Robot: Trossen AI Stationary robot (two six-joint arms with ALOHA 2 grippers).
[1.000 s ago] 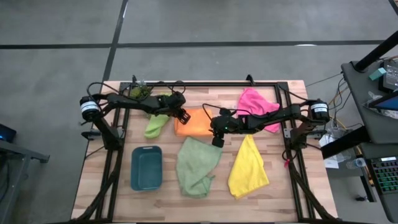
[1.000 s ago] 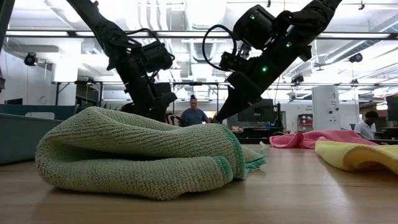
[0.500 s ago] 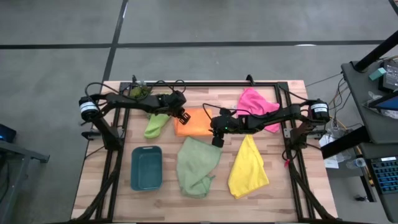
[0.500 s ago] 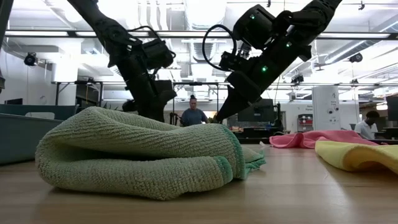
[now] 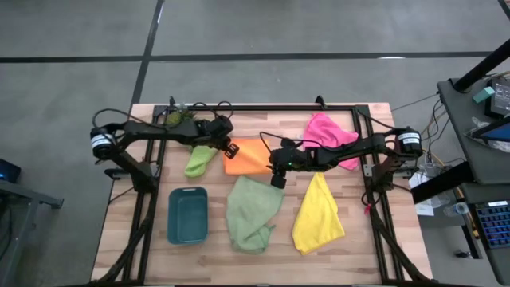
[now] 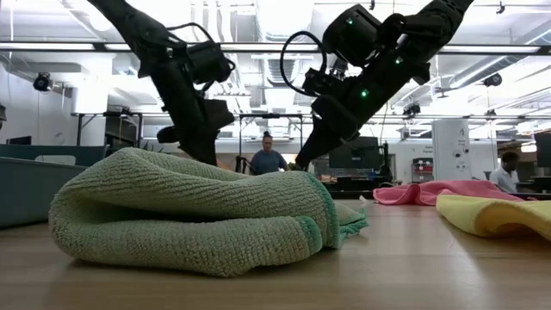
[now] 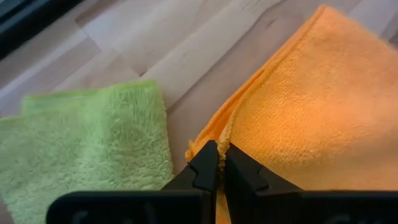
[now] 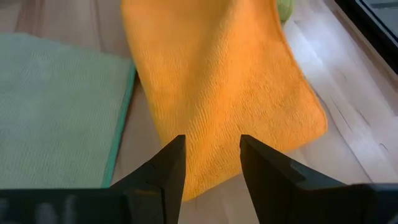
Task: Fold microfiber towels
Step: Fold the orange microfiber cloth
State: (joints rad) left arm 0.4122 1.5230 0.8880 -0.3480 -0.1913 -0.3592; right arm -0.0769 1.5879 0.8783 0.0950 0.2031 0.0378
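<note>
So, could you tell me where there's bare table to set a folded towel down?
Bare wood shows between the orange towel and the pink towel along the far edge, on the near edge around the teal tray, and near the yellow towel. The middle is crowded: the left gripper pinches the orange towel, the right gripper hovers open beside the sage towel.

Industrial lab or workshop, concrete floor (image 5: 72,96), ceiling strip lights (image 6: 482,47), equipment racks, people standing behind (image 6: 268,158)

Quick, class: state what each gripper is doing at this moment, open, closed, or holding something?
Left gripper: closed, pinching a corner of the orange towel.
Right gripper: open, over the orange towel's other end, holding nothing.
</note>
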